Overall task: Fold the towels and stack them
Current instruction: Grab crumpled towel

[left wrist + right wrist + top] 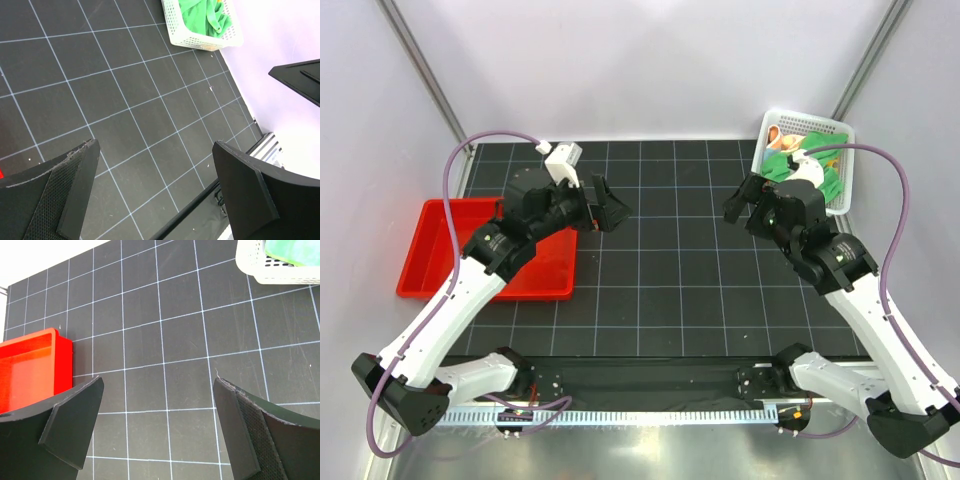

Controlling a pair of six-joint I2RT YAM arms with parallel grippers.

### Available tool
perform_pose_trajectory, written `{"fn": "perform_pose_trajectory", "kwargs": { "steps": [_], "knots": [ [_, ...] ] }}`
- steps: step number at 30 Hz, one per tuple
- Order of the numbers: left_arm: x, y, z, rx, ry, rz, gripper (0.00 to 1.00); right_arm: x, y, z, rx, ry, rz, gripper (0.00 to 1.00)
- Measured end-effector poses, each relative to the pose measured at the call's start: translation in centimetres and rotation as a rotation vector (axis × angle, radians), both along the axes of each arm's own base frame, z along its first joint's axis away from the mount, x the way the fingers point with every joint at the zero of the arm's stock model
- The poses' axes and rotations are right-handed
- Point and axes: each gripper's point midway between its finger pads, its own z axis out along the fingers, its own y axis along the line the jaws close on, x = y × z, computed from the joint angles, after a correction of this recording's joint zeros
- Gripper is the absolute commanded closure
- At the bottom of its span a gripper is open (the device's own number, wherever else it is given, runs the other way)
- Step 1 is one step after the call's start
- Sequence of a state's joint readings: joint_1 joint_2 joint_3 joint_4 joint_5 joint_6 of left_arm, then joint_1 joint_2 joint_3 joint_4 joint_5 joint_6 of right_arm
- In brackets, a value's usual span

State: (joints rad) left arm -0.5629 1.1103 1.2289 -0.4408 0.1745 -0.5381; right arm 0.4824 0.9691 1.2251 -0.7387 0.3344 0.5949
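A plain green towel (836, 183) lies bunched in the white mesh basket (810, 122) at the far right, partly hidden by my right wrist. An orange towel (781, 136) shows at the basket's far left corner. The dark blue towel is out of view. The green towel also shows in the left wrist view (200, 15) and the right wrist view (295, 250). My left gripper (610, 205) (155, 150) is open and empty above the mat. My right gripper (738, 205) (159, 385) is open and empty, just left of the basket.
A red plastic tray (440, 260) (30, 365) sits at the mat's left edge, under my left arm. The black grid mat (670, 260) lies between the grippers. The basket (200, 42) (265, 272) stands against the right wall.
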Motion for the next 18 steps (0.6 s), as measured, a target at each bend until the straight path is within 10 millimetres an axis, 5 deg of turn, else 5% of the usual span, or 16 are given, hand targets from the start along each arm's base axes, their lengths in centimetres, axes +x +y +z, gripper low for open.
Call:
{"fn": "perform_pose_trajectory", "kwargs": {
  "steps": [6, 10, 11, 14, 18],
  "knots": [
    [0.0, 0.0, -0.1, 0.002, 0.003, 0.0, 0.0, 1.0, 0.3, 0.4, -0.037, -0.013, 0.017, 0.0],
    [0.2, 0.3, -0.6, 0.031, 0.021, 0.015, 0.0, 5.2, 0.0, 1.4, -0.112, -0.016, -0.043, 0.02],
    [0.2, 0.4, -0.8, 0.04, 0.023, 0.019, 0.0, 7.0, -0.2, 1.3, -0.122, -0.005, -0.062, 0.1],
    [0.2, 0.6, -1.1, 0.058, 0.033, 0.024, 0.01, 13.0, -3.0, 0.3, -0.146, 0.055, -0.154, 0.15],
    [0.0, 0.7, -1.4, 0.066, 0.045, 0.024, 0.0, 19.4, -10.1, -4.5, -0.233, 0.193, -0.313, 0.3]
  ]
}}
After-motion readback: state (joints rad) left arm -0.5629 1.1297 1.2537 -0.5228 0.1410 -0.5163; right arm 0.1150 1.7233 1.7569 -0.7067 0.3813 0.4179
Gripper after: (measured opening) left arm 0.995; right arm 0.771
